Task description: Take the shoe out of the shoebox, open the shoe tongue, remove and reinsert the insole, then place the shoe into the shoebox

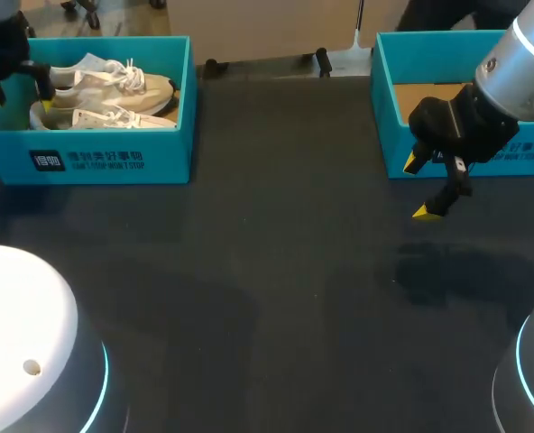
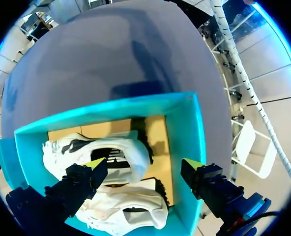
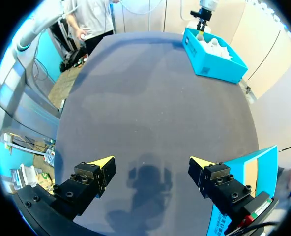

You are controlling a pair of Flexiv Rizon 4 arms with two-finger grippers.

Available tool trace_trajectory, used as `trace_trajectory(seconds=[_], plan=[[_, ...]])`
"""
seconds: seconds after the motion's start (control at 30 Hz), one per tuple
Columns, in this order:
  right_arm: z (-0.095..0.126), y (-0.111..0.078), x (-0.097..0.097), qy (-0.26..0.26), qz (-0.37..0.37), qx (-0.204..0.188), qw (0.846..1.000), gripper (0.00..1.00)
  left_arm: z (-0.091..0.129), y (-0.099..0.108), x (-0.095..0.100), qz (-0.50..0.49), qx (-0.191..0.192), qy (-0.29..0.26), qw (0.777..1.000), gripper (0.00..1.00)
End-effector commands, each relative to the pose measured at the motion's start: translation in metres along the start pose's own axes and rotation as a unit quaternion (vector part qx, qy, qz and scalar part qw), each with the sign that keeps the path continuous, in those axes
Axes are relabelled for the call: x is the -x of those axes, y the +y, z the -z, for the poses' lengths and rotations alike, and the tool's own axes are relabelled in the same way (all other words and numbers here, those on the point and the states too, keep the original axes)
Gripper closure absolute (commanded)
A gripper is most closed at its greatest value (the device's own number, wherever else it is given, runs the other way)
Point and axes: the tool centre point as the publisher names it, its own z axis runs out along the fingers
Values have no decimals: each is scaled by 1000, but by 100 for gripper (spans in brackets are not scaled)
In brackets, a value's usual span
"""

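A teal shoebox (image 1: 114, 161) at the table's far left holds a pair of white laced shoes (image 1: 105, 95). My left gripper (image 1: 40, 93) hangs over its left end, open. In the left wrist view the left gripper (image 2: 144, 163) stands open just above the shoes (image 2: 121, 157) inside the shoebox (image 2: 197, 128), nothing gripped. My right gripper (image 1: 426, 187) is open above the dark table in front of a second teal box (image 1: 389, 108). In the right wrist view the right gripper (image 3: 150, 164) is open over bare table, with the shoebox (image 3: 212, 56) far ahead.
The second teal box at the far right shows only a brown cardboard bottom (image 1: 429, 95); its corner (image 3: 244, 172) lies beside my right fingers. The dark table (image 1: 276, 271) spreads wide between the two boxes. White robot bases (image 1: 23, 343) stand at the near corners.
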Motion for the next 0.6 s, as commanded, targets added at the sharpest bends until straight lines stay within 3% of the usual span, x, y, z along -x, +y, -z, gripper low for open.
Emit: trace_trajectory(seconds=[0.03, 0.37, 0.6], plan=[[-1, 0, 0, -1, 0, -1, 1000, 0, -12, 3, 1, 7, 2, -2, 1000, 3], [-1, 0, 0, -1, 0, -1, 1000, 0, -34, 4, 11, 9, 16, -3, 1000, 4], [-1, 0, 0, -1, 0, -1, 1000, 0, -45, 4, 7, 18, 14, -6, 1000, 7]])
